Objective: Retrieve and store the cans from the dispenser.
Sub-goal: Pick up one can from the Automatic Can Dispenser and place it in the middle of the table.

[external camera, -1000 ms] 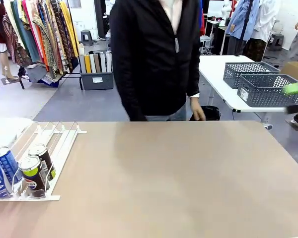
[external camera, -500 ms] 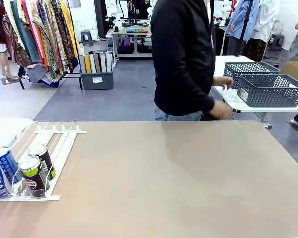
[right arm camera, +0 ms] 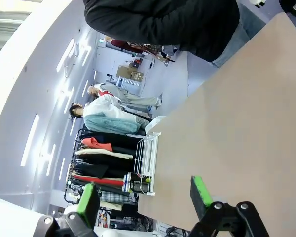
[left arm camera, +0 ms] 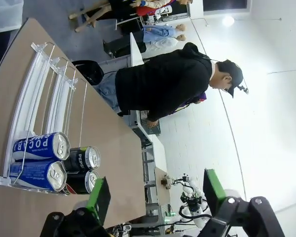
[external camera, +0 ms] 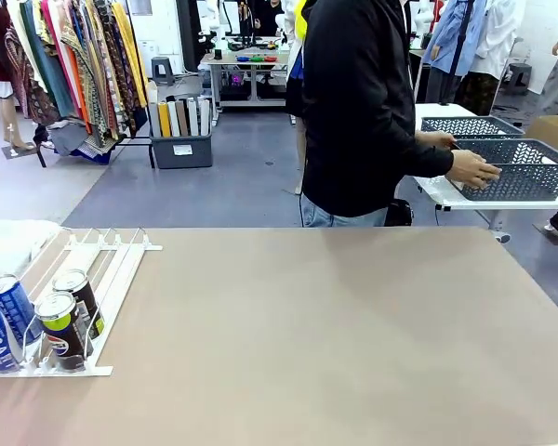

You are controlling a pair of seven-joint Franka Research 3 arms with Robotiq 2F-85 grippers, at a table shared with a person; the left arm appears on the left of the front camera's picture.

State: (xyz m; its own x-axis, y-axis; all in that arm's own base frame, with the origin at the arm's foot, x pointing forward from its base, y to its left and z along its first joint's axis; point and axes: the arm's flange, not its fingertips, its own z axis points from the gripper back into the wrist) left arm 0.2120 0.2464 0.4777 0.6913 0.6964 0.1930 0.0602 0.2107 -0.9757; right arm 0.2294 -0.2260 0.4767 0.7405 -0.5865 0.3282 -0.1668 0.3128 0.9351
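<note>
- Four slim silver-topped drink cans (external camera: 63, 327), two blue and two black, sit at the stopper end of the flat white railed dispenser (external camera: 121, 269), at the near left of the tan table (external camera: 335, 334).
- Left claw (left arm camera: 156, 192): spread, empty, facing the cans.
- Right claw (right arm camera: 144, 195): spread, empty.
- Person in a black jacket (external camera: 353, 102) grips a dark grey mesh basket (external camera: 525, 177).

Lab hall with a shop-like look: rack of colourful hanging garments (external camera: 74, 65), grey smooth floor (external camera: 214, 186), white side table (external camera: 434, 191) bearing dark grey mesh baskets (external camera: 516, 167).
</note>
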